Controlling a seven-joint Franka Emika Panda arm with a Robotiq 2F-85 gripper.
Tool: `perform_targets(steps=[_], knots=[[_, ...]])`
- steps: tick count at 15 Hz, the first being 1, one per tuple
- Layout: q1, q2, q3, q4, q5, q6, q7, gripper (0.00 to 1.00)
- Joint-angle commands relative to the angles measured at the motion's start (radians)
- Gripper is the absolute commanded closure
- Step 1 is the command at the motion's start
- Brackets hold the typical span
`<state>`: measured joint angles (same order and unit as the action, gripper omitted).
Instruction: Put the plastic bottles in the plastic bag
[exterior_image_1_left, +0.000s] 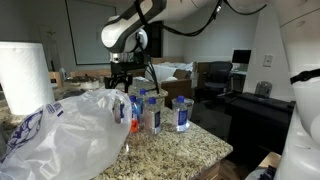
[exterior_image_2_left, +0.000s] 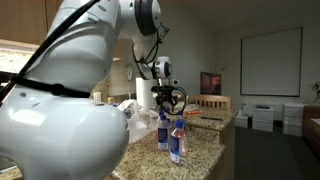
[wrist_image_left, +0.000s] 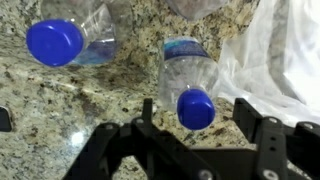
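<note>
Several plastic bottles (exterior_image_1_left: 183, 113), one plastic bag (exterior_image_1_left: 60, 140)

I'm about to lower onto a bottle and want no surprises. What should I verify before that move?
1. End effector open: ok.
2. Target bottle lined up between the fingers in the wrist view: ok.
3. Target bottle upright, blue cap on: ok.
4. Neighbouring bottle apart from the target: ok.
5. Plastic bag mouth open to take the bottle: cannot tell.
6. Height left above the cap: cannot tell.
</note>
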<state>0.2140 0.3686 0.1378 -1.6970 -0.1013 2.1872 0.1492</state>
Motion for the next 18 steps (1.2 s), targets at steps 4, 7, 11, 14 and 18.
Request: perform_targets(steps=[4, 7, 11, 14, 18], knots=[[0.009, 0.008, -0.011, 0.004, 0.011, -0.018, 0.020, 0.68], [0.006, -0.009, -0.006, -0.009, 0.015, -0.007, 0.009, 0.87], [-0.011, -0.078, 0.002, -0.063, 0.037, 0.029, -0.014, 0.89], [-0.051, -0.184, 0.002, -0.144, 0.104, 0.110, -0.057, 0.89], [-0.121, -0.303, 0.006, -0.222, 0.319, 0.193, -0.234, 0.89]])
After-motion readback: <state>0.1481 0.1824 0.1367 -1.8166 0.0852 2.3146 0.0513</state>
